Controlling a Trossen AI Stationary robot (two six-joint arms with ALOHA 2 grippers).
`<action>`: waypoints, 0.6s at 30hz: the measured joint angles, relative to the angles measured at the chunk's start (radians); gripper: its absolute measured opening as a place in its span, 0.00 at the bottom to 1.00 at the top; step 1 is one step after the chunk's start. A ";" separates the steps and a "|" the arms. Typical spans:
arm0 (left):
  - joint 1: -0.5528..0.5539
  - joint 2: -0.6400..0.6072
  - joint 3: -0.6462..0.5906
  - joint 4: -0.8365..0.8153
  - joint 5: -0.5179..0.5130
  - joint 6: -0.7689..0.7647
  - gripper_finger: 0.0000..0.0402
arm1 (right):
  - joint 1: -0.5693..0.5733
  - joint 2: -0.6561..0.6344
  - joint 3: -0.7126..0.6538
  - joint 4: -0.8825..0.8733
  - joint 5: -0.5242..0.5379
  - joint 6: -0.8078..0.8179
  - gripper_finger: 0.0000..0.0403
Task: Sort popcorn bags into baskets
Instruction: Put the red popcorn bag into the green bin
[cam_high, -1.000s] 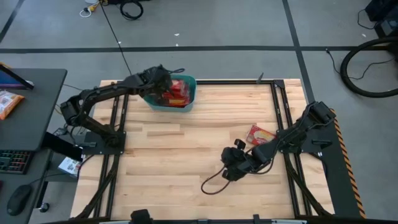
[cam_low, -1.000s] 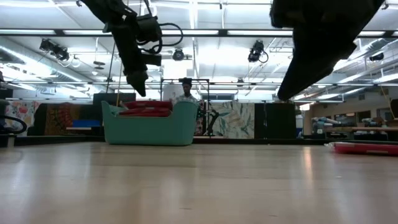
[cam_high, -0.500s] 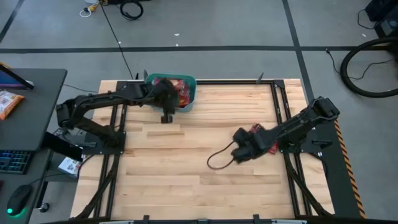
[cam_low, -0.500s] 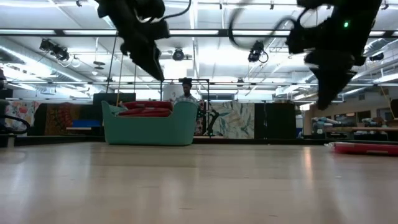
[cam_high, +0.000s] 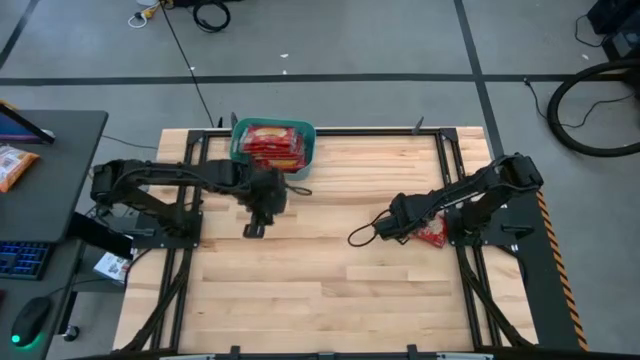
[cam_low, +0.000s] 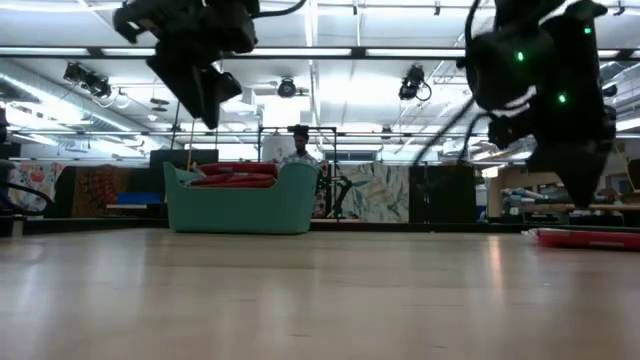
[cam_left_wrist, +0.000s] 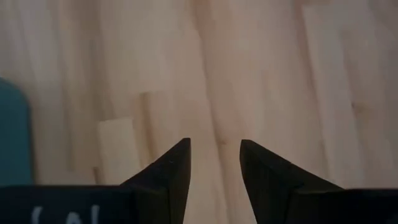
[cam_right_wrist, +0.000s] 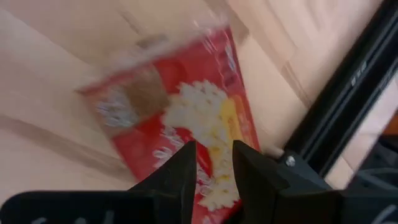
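Note:
The teal basket (cam_high: 273, 148) stands at the table's far edge, left of centre, with several red popcorn bags (cam_high: 272, 143) stacked flat inside; it also shows in the low view (cam_low: 240, 205). One red popcorn bag (cam_high: 433, 236) lies flat on the table at the right, near the black rail. My right gripper (cam_high: 410, 225) hovers just above this bag (cam_right_wrist: 186, 118), fingers open a little and pointing down at it. My left gripper (cam_high: 256, 226) is open and empty over bare wood (cam_left_wrist: 214, 93), on the near side of the basket.
Black frame rails (cam_high: 455, 190) run along the table's left and right sides; one lies close beside the loose bag (cam_right_wrist: 348, 87). A side desk (cam_high: 50, 180) at the left holds an orange snack bag (cam_high: 14, 166). A person (cam_low: 300, 150) stands far behind the basket.
My left gripper has drawn back from above the basket toward the table's near edge and now hangs over bare wood. My right gripper has swung from the table's middle toward the right edge and come over the loose popcorn bag.

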 joint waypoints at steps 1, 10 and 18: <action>-0.014 0.000 0.000 -0.006 0.000 -0.006 0.36 | -0.009 0.000 -0.016 0.002 -0.008 -0.007 0.27; -0.107 -0.001 0.000 -0.018 -0.002 -0.031 0.36 | -0.073 -0.001 -0.127 0.243 -0.060 -0.198 0.27; -0.177 -0.001 0.000 0.046 -0.018 -0.030 0.36 | -0.032 0.001 -0.044 0.725 -0.102 -0.397 0.25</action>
